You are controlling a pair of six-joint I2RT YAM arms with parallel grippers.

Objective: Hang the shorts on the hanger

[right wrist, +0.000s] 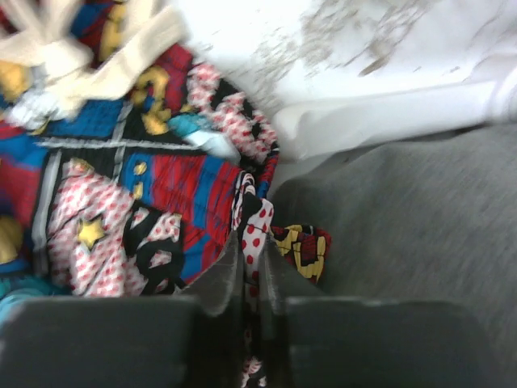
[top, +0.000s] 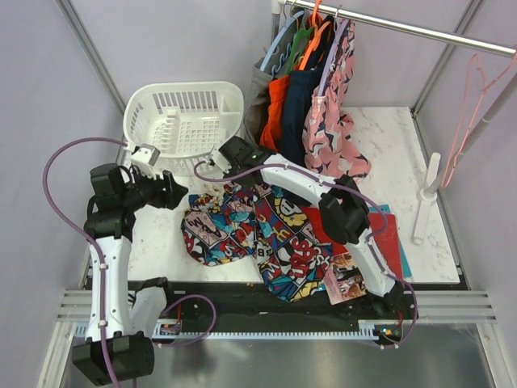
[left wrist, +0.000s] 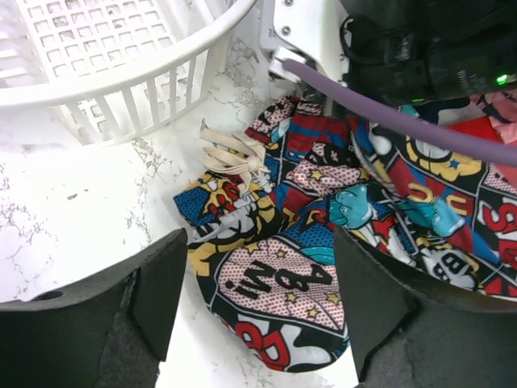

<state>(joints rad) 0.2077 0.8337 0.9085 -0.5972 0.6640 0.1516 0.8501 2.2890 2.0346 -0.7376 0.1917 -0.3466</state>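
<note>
The comic-print shorts (top: 266, 234) lie crumpled on the marble table in front of the arms. Their cream drawstring (left wrist: 234, 153) shows in the left wrist view. My right gripper (top: 229, 178) reaches to the shorts' far edge. In the right wrist view it (right wrist: 252, 259) is shut on a fold of the shorts (right wrist: 186, 194). My left gripper (top: 179, 194) is open and empty, high above the table near the shorts' left edge. The pale-pink wire hanger (top: 470, 113) hangs from the slanted rail at the far right.
A white plastic basket (top: 186, 113) stands at the back left, close to both grippers. Pink patterned, navy and orange garments (top: 323, 97) hang from the rail behind. A white stand (top: 426, 202) is on the right. Red and blue cloth (top: 392, 234) lies under the right arm.
</note>
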